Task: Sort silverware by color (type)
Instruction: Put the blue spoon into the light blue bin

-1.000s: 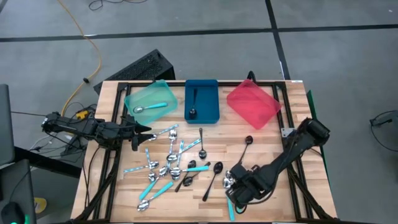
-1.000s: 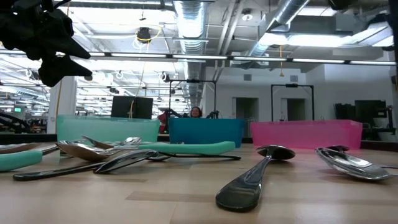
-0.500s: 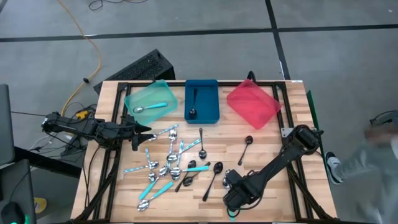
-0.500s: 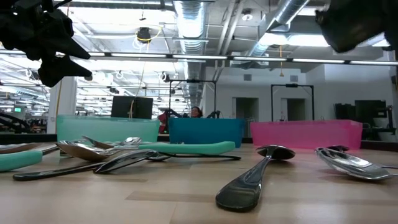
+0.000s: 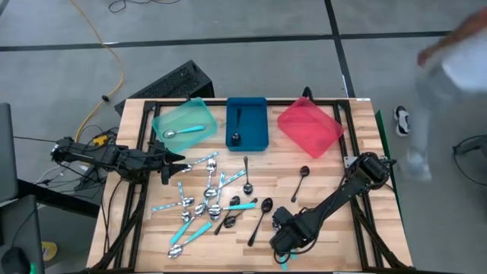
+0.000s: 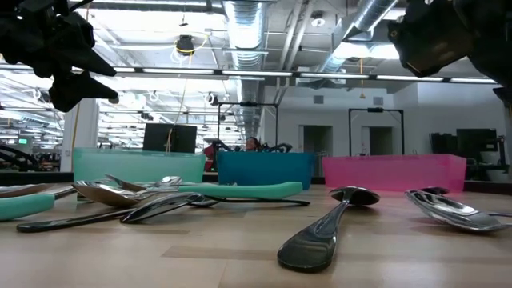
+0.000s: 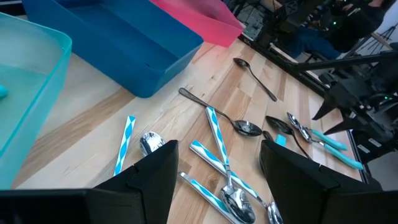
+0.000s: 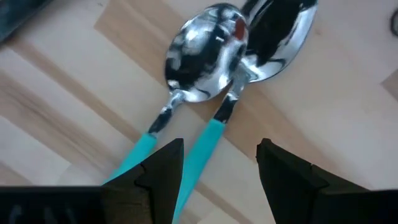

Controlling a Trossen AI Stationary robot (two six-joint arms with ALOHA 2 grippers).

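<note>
Here the sorting has only begun. At the far left, the left gripper point(image 5: 173, 159) waits at the table's point(image 5: 335, 171) left edge, fingers apart and empty, just beside the teal tray point(image 5: 161, 120). That tray holds one teal-handled spoon point(image 5: 185, 132), the only one of its kind put away. Next, the blue tray point(image 5: 259, 122) holds one black spoon point(image 5: 237, 126). The red tray point(image 5: 308, 128), tilted on the table's far right corner, appears to hold nothing, so no all-silver spoon looks sorted yet.

Most of the work remains in the pile of spoons point(image 5: 207, 199) in the middle of the table, where teal-handled and silver pieces lie crossed and touching. To its right lie loose black spoons, one long one point(image 5: 259, 219) near the pile and another point(image 5: 301, 181) apart, nearer the red tray.

At the front right, the right gripper point(image 5: 283, 242) hangs low over two teal-handled spoons point(image 8: 205, 68) lying side by side with bowls touching; its fingers point(image 8: 155, 171) stand apart with only the right-hand spoon's handle at the gap, clamped on nothing. A blurred person point(image 5: 449, 68) passes beyond the table's right side.
</note>
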